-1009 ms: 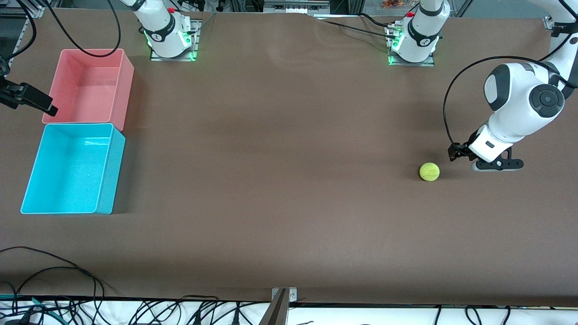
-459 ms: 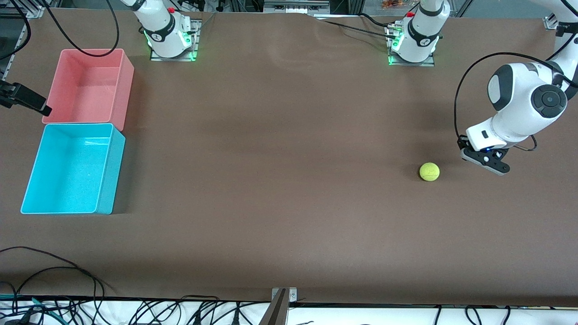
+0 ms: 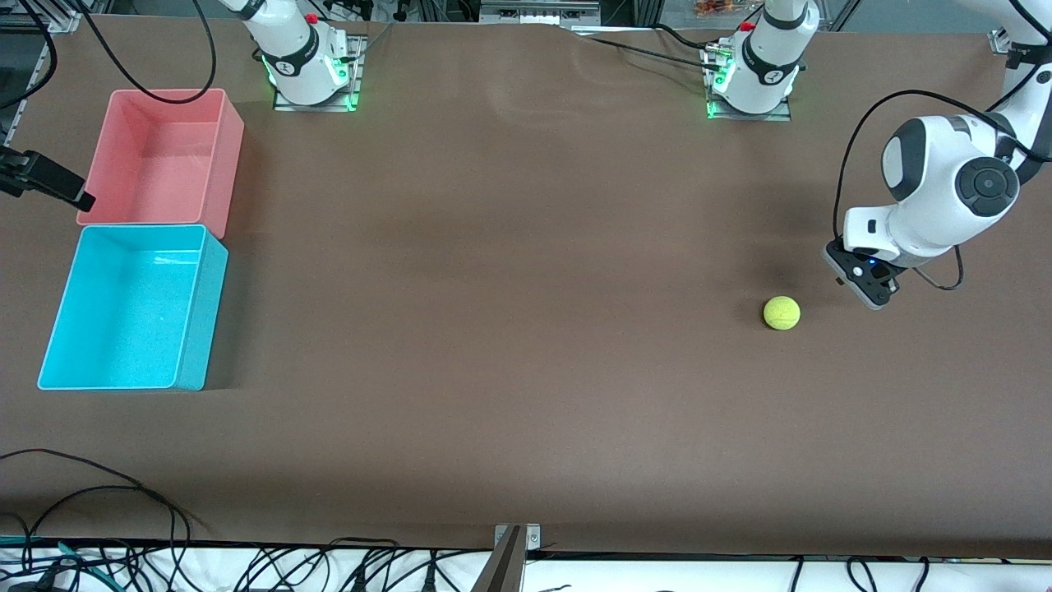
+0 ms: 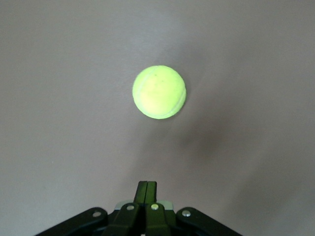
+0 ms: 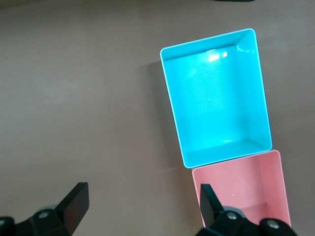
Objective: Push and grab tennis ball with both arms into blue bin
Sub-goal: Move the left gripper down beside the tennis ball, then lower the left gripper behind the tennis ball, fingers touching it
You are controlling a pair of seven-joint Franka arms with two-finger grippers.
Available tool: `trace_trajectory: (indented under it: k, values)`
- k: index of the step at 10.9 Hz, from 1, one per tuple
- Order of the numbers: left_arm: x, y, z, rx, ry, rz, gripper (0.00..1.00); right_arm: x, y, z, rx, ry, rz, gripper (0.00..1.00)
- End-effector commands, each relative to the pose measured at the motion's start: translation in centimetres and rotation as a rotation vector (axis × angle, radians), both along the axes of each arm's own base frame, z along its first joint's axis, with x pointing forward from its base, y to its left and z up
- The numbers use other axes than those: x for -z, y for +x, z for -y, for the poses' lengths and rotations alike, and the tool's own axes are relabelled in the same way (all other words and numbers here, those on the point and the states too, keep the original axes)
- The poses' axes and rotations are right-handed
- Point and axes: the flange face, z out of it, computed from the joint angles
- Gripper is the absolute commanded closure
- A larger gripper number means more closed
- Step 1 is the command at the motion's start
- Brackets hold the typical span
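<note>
A: Where is the tennis ball (image 3: 782, 313)?

B: On the bare brown counter (image 3: 509, 329), toward the left arm's end, resting alone with nothing touching it. The left wrist view shows it (image 4: 159, 92) as a fuzzy yellow-green sphere with a faint curved seam.

A: And the nearest pincer?

B: The left pincer (image 3: 869, 288) hangs low over the counter just beside the ball, on the side toward the left arm's end, and apart from it. In the left wrist view its fingers (image 4: 146, 189) are pressed together, with no gap between them and nothing held (the ball sits clear ahead of the tips).

A: The blue bin?

B: The blue bin (image 3: 57, 329) stands at the right arm's end of the counter, well apart from the ball. Its floor is lightly speckled and nothing lies in it. A pink bin (image 3: 233, 140) of the same size touches its wall, farther from the front camera.

A: What about the right arm?

B: The right pincer (image 3: 49, 181) waits at the counter's edge beside the pink bin, up in the air. From the right wrist view its two fingers (image 5: 74, 201) are spread wide with nothing between them, and both bins (image 5: 167, 78) (image 5: 283, 177) show below.
</note>
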Motion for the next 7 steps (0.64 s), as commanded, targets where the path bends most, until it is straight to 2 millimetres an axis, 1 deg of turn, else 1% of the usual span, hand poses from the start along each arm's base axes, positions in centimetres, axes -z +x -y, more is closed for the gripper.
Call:
trace_trajectory:
  k: [1, 2, 4, 6, 7]
  values:
    - [1.8, -0.7, -0.4, 0.190, -0.056, -0.003, 1.00, -0.8, 0.1, 0.1, -0.007, 0.018, 0.009, 0.00]
    - [2.9, -0.7, -0.5, 0.251, -0.074, -0.014, 1.00, -0.8, 0.1, 0.1, -0.007, 0.018, 0.009, 0.00]
    - [5.0, -0.6, -1.5, 0.290, -0.119, -0.002, 1.00, -0.8, 0.1, 0.1, -0.005, 0.018, 0.008, 0.00]
    - [6.1, -0.1, -1.8, 0.350, -0.125, 0.022, 1.00, -0.8, 0.1, -0.1, -0.008, 0.018, 0.009, 0.00]
    - [6.3, 0.1, -2.1, 0.347, -0.123, 0.027, 1.00, -0.7, 0.1, -0.1, -0.008, 0.018, 0.005, 0.00]
